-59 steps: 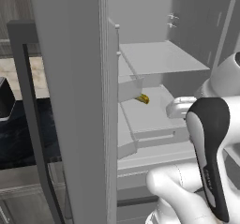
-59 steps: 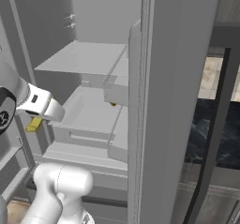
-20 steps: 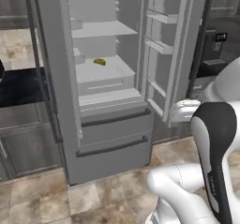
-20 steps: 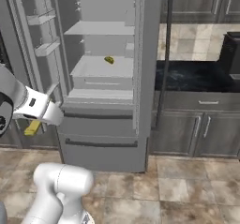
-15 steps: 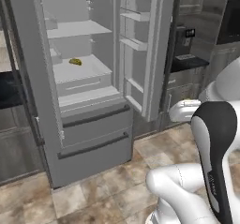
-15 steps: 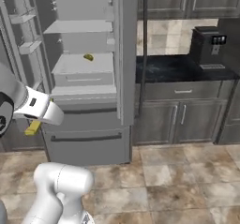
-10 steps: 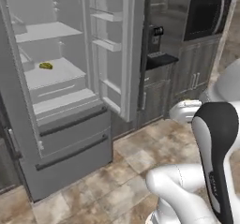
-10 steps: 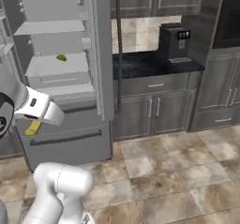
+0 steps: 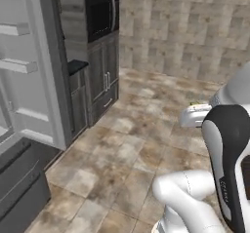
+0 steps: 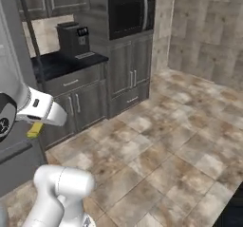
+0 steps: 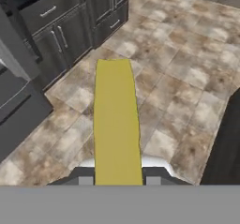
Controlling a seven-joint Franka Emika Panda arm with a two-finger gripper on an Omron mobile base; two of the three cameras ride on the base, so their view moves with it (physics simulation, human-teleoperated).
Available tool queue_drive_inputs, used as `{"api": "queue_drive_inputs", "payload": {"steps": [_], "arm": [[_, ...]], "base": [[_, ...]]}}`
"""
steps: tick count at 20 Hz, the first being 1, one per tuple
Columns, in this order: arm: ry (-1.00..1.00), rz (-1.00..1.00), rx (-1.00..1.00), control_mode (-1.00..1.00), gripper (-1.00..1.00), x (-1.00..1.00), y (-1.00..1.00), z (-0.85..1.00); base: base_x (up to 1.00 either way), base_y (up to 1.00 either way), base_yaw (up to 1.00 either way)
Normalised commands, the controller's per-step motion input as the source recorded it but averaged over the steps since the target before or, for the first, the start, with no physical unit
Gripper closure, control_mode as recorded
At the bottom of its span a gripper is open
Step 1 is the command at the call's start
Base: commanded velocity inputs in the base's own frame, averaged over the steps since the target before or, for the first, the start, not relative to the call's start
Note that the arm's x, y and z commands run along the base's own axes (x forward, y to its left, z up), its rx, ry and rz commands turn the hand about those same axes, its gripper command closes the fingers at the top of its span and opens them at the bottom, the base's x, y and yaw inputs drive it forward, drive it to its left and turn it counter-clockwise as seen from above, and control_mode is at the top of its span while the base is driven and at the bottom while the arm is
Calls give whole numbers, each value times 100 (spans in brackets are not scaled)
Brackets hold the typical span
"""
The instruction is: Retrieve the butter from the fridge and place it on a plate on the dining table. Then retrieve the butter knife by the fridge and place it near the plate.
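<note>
The robot's base has swung away from the fridge [image 9: 29, 81]. Half a second ago the open shelves sat in front of both base cameras. Now the left base view keeps just the open door and a bottom drawer at its left edge, and the rest is tan tiled floor [image 9: 146, 144], a stone wall and dark cabinets. The right base view has turned too, onto a microwave [image 10: 128, 14] set in a tall cabinet and a coffee machine [image 10: 73, 38] on a black counter.

The butter [image 11: 117, 120] has travelled with the arm. In the hand view it is a long yellow stick running straight out from the gripper [image 11: 117, 178], whose jaws stand narrow and clamped on its near end. In the right base view a yellow end pokes out below the white hand at the left edge.

The fetch from the fridge looks done, and the robot seems to be driving the butter toward the dining table. Table and plate cannot yet be made out, though a dark edge shows at the right of the hand view. The fridge door is open.
</note>
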Motion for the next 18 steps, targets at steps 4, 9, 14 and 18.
{"api": "queue_drive_inputs", "payload": {"steps": [4,9,14,18], "arm": [[0,0,0,100,100,0,0,0],[0,0,0,100,100,0,0,0],[0,0,0,100,100,0,0,0],[0,0,0,100,100,0,0,0]], "base": [[0,-40,-84],[0,-10,-77],[0,10,-49],[0,-33,-41]]}}
